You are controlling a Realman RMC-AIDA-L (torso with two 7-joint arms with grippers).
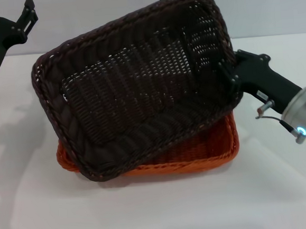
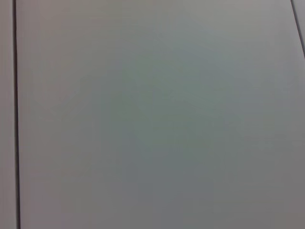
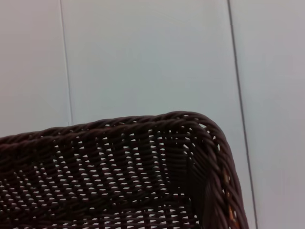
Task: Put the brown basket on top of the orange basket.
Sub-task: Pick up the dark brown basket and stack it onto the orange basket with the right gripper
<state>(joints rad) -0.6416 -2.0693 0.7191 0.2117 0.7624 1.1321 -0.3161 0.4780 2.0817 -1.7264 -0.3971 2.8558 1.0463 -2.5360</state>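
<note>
the brown basket is raised and tilted, skewed against the orange basket beneath it. its near-left corner sits low over the orange basket's left end, and its far-right corner is lifted high. the open interior faces the head camera. it overlaps most of the orange basket without being seated square in it; whether the low corner rests on the orange rim cannot be told.

the orange basket lies flat on the white table, visible only along its front edge and right end.

the right pincer is at the brown basket's right short rim, clenched onto that rim and bearing the raised end. the right arm comes in from the right edge of the head view. the right wrist view shows one corner of the brown basket's braided rim and openwork side close up against pale panelled wall.

the left pincer is parked high at the far left, well apart from both baskets, its fingers spread and holding nothing. the left wrist view shows only pale panels.
</note>
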